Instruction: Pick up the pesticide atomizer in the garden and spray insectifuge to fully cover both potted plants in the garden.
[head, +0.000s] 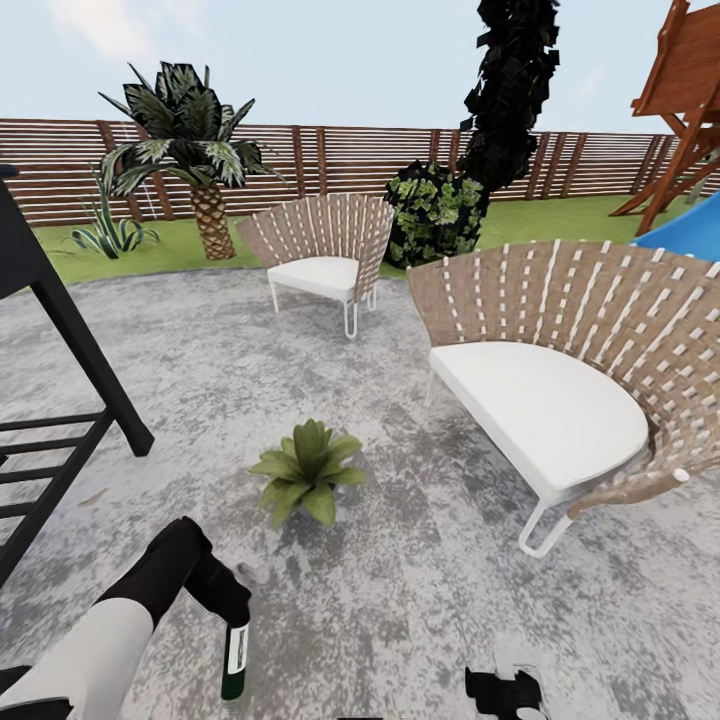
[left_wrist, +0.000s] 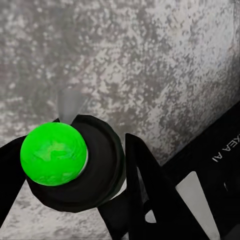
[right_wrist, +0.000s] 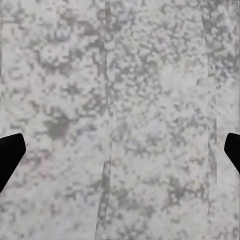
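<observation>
In the head view my left gripper (head: 228, 603) is shut on the pesticide atomizer (head: 235, 662), a slim dark green bottle with a white label, hanging upright low over the stone patio. In the left wrist view the atomizer (left_wrist: 95, 165) shows end-on with a bright green round end, black fingers (left_wrist: 145, 185) on both sides. One potted plant (head: 307, 478), a low rosette of green leaves, stands on the patio ahead and slightly right of the bottle. My right gripper (head: 505, 692) hovers low over the patio; the right wrist view shows this gripper (right_wrist: 120, 152) open and holding nothing.
A woven chair with a white cushion (head: 560, 400) stands close on the right and another chair (head: 325, 255) further back. A black metal frame (head: 60, 400) is at the left. Palm (head: 195, 150), agave (head: 110, 232), dark bush (head: 440, 210) and slatted fence (head: 340, 160) line the lawn.
</observation>
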